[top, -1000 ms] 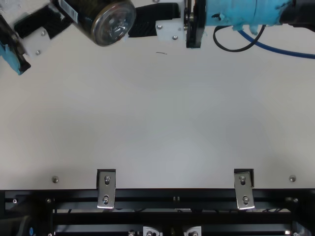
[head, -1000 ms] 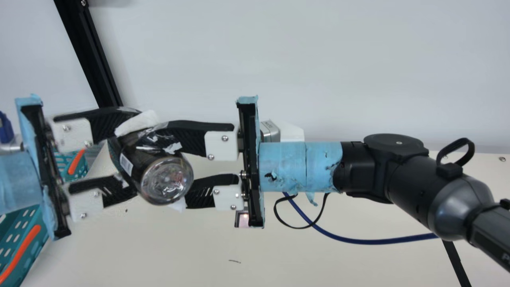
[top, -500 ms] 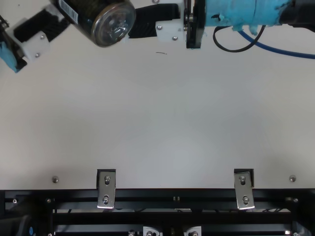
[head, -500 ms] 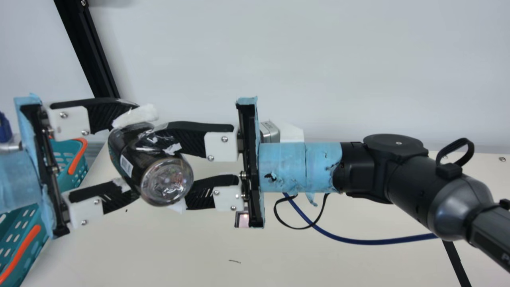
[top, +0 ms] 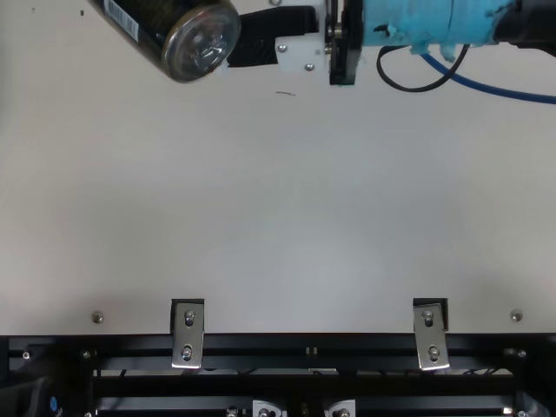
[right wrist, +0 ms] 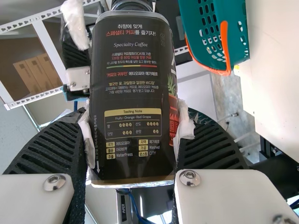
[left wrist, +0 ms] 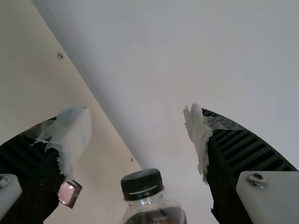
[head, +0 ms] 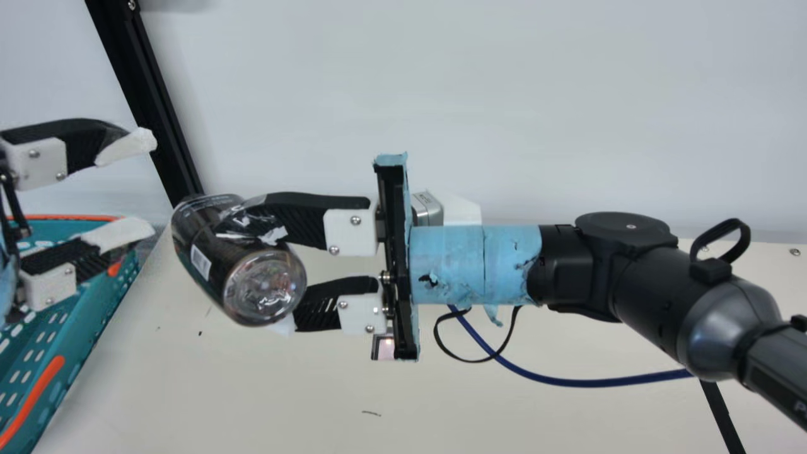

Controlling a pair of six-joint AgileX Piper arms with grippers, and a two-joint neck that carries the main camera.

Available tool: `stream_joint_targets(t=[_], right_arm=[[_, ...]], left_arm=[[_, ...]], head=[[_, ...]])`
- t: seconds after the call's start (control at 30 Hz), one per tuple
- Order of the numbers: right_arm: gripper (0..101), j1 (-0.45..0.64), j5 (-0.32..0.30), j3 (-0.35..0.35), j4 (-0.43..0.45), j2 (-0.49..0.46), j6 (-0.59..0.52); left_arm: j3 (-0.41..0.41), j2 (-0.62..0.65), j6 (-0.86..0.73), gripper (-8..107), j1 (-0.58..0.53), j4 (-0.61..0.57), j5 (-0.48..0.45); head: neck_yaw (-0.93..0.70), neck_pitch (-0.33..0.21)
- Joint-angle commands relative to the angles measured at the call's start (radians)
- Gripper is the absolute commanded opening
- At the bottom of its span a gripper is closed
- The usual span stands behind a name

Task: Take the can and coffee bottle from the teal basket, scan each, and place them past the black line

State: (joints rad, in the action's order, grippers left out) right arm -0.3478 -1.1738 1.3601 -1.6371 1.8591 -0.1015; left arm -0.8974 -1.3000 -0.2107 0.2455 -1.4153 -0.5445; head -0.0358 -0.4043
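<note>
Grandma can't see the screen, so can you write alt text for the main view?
The right gripper holds a dark coffee bottle, its round clear base facing the camera. At the picture's left, the left gripper is open and empty; lower down is a teal basket.

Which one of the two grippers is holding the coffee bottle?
The right gripper: its two fingers press the coffee bottle from opposite sides. The left gripper is open and stands apart from the bottle.

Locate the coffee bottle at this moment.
In the main view, the coffee bottle is left of centre, held in the right gripper, with the teal basket farther left.
</note>
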Motion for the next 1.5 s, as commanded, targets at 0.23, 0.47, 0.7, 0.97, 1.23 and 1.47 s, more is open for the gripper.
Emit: stream_joint_targets(t=[0.23, 0.47, 0.7, 0.97, 1.23, 1.47], right_arm=[[0, 0.078, 0.178, -0.063, 0.032, -0.089, -0.104], [0, 0.077, 0.402, -0.103, 0.064, -0.180, -0.172], [0, -0.040, 0.682, -0.110, 0.108, -0.210, -0.192], [0, -0.201, 0.956, -0.121, 0.233, -0.201, -0.219], [0, -0.291, 1.121, -0.223, 0.467, -0.181, -0.215], [0, -0.279, 1.178, -0.333, 0.608, -0.152, -0.250]], left_arm=[[0.000, 0.000, -0.009, 90, 0.000, -0.002, 0.019], [0.000, 0.000, -0.009, 90, 0.000, -0.002, 0.019], [0.000, 0.000, -0.009, 90, 0.000, -0.002, 0.019], [0.000, 0.000, -0.009, 90, 0.000, -0.002, 0.019], [0.000, 0.000, -0.009, 90, 0.000, -0.002, 0.019], [0.000, 0.000, -0.009, 90, 0.000, -0.002, 0.019]], head=[[0.003, -0.028], [0.003, -0.028], [0.003, -0.028], [0.003, -0.028], [0.003, -0.028], [0.003, -0.028]])
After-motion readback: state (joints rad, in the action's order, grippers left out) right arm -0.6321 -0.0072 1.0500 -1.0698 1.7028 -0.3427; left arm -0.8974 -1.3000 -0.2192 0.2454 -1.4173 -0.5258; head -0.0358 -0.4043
